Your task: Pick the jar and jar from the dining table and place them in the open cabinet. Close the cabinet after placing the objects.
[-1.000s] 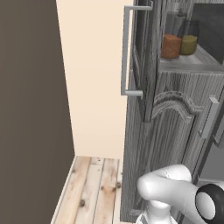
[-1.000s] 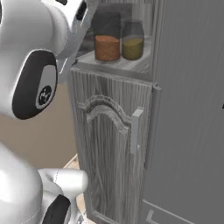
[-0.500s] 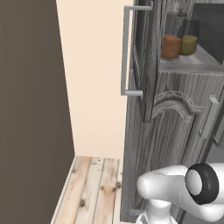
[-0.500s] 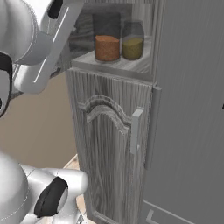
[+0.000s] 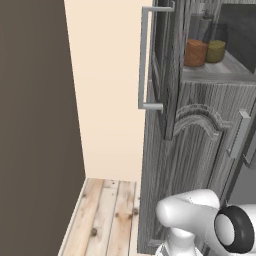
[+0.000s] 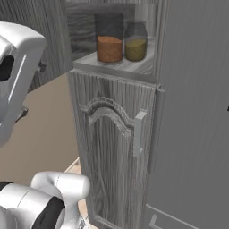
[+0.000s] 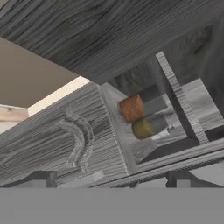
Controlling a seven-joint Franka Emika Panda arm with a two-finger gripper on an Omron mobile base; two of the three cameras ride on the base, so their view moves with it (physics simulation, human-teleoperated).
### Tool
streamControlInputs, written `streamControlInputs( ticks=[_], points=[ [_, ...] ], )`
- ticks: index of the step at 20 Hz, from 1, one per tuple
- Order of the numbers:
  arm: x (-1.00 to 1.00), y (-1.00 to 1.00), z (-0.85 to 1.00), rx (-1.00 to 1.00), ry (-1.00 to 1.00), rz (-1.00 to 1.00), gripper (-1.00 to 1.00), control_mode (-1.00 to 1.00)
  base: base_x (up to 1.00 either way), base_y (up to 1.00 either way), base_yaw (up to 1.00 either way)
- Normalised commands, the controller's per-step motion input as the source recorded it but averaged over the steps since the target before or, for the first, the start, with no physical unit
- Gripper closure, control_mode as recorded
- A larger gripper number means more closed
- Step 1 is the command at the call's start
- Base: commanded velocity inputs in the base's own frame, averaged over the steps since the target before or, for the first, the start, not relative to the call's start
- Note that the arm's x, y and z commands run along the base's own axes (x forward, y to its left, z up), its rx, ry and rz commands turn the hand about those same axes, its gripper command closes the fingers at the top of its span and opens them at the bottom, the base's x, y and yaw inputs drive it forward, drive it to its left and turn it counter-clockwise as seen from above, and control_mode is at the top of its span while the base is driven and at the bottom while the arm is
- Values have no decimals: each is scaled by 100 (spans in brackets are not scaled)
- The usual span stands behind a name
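Two dark fingertips of the gripper (image 7: 107,181) rise at the bottom of the hand view, set wide apart with nothing between them, probably because both jars are already put away and the hand is free for the door. Past them, mid-frame, the reddish jar (image 7: 132,108) and the olive jar (image 7: 144,127) sit just beside each other on the shelf of the cabinet (image 7: 65,144); the camera is rolled, so they look tipped over there. In the right base view, upper middle, the reddish jar (image 6: 109,48) and the olive jar (image 6: 135,46) stand upright, long axes vertical, lids up. In the left base view the door (image 5: 162,70) with its long silver handle (image 5: 144,60) juts out, top centre, though how far open is hard to judge from this angle. Closing it appears to be what remains
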Motion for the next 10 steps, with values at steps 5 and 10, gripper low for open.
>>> streamControlInputs(
  ticks=[5,10],
  points=[
    [13,55,-67,-3,-22,0,-100,-100,0,0,0],
    [61,51,-64,0,-17,0,-100,-100,0,0,0]
  ],
)
